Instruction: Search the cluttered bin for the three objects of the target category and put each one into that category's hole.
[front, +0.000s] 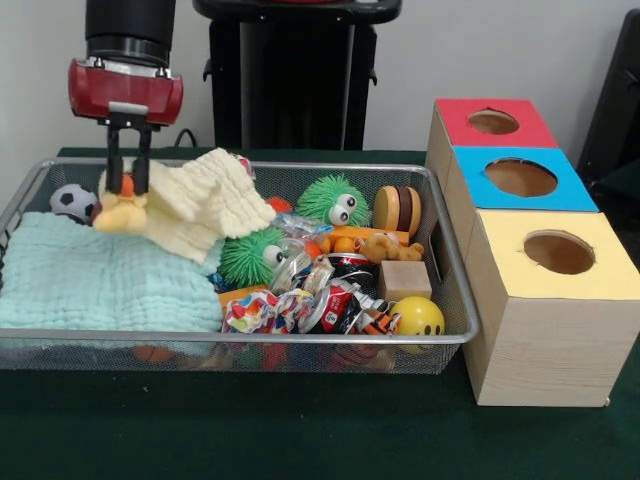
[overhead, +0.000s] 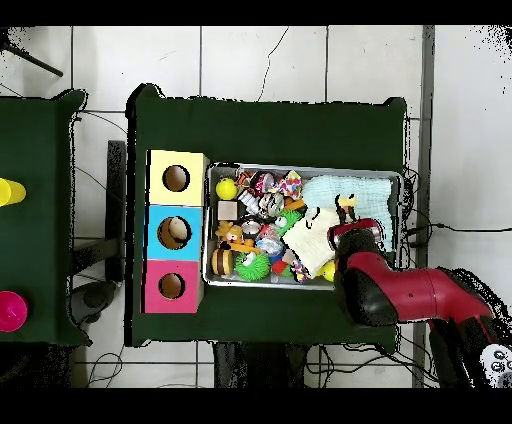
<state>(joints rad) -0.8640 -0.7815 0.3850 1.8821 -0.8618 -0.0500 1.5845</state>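
Note:
My gripper (front: 128, 190) hangs over the back left corner of the wire bin (front: 300, 340). Its two dark fingers (front: 115, 165) point down and are shut on the orange top of a yellow duck toy (front: 118, 216). The duck rests against a cream-yellow cloth (front: 200, 205) and a pale blue cloth (front: 100, 280). Three wooden boxes with holes stand to the right: red top (front: 455, 118), blue top (front: 475, 185), yellow top (front: 510, 235). From overhead the gripper (overhead: 350, 226) sits beside the yellow cloth (overhead: 313, 228), and the fingers show past the red arm.
The bin also holds two green fuzzy balls with eyes (front: 335, 200), a small football (front: 72, 202), a wooden yo-yo (front: 397, 208), a wooden cube (front: 404, 280), a yellow smiley ball (front: 418, 317), a small bear (front: 385, 247) and crinkled wrappers (front: 290, 308).

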